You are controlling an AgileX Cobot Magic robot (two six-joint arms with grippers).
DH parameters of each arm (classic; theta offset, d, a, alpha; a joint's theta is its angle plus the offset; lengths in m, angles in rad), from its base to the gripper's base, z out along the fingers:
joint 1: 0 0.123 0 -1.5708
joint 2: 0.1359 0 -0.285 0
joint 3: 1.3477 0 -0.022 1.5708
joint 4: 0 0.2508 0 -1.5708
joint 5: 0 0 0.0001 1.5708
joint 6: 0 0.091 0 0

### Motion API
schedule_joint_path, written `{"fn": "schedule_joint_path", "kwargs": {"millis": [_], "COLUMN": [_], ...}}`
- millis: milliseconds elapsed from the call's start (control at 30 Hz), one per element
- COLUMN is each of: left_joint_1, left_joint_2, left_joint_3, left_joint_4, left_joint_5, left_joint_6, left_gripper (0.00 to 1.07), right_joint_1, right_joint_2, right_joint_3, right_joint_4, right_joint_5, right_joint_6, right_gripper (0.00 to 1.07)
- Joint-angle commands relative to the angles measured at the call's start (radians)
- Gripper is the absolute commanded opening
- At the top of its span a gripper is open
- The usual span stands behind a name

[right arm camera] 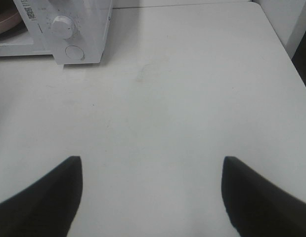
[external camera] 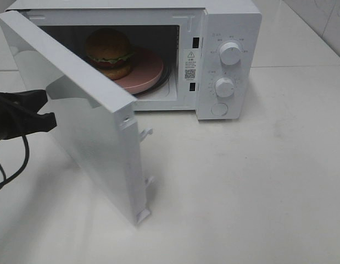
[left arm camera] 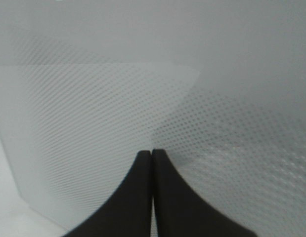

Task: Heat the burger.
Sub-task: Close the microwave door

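The burger (external camera: 108, 53) sits on a pink plate (external camera: 148, 69) inside the white microwave (external camera: 230, 22). The microwave's door (external camera: 87, 115) stands swung wide open toward the front left. My left gripper (external camera: 50, 110) is shut and empty, with its tips (left arm camera: 153, 152) against or just short of the door's outer meshed face (left arm camera: 118, 98). My right gripper (right arm camera: 152, 159) is open and empty above bare table, to the right of the microwave (right arm camera: 83, 24); it does not show in the exterior high view.
The microwave's control panel has two dials (external camera: 230, 53) (external camera: 224, 87) and a round button (external camera: 219, 109). The white table (external camera: 257, 192) spreads in front and to the right. The table's right edge (right arm camera: 286, 54) is near a white wall.
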Motion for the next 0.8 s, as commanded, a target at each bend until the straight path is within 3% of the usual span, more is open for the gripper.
{"fn": "schedule_joint_path", "kwargs": {"millis": [33,400,800], "left_joint_1": [-0.067,-0.227,-0.321], "left_joint_2": [0.018,0.081,0.182], "left_joint_3": [-0.042,-0.149,-0.299], "left_joint_4": [-0.057,-0.291,-0.4], "left_joint_5": [-0.016,0.017,0.052], "left_joint_6": [0.016,0.159,0.182], "left_gripper": [0.0,0.0,0.0], "right_joint_1": [-0.008,-0.008,-0.008], "right_joint_2": [-0.026,-0.026,-0.026], "right_joint_3": [0.0,0.0,0.0], "right_joint_4": [0.001,0.001,0.001], "right_joint_5": [-0.005,-0.005,-0.005], "right_joint_6": [-0.008,-0.008,-0.008], "right_gripper": [0.75,0.75,0.75]}}
